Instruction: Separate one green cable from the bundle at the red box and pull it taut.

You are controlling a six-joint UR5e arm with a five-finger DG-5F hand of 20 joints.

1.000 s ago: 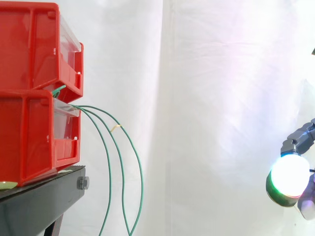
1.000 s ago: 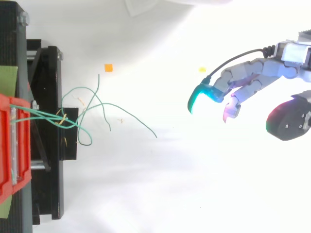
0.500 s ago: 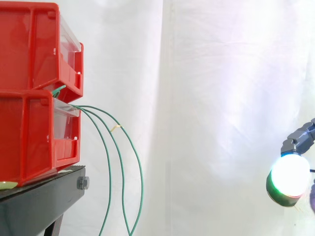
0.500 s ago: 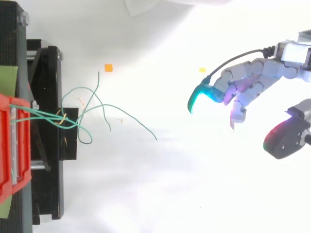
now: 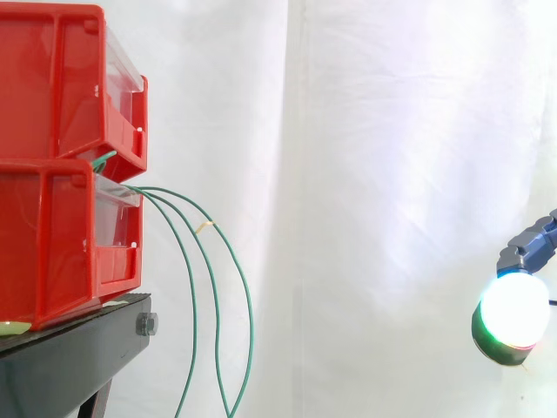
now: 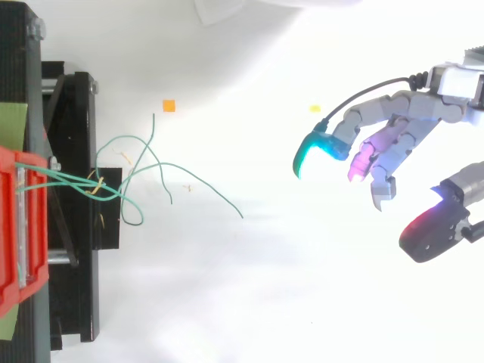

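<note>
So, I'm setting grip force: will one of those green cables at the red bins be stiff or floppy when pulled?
Probably floppy: the green cables sag in long loops from the red bins. Likely light and thin, so one may slip between the hand's thick fingers. Neighbours may drag along: they cross near the bins.
</note>
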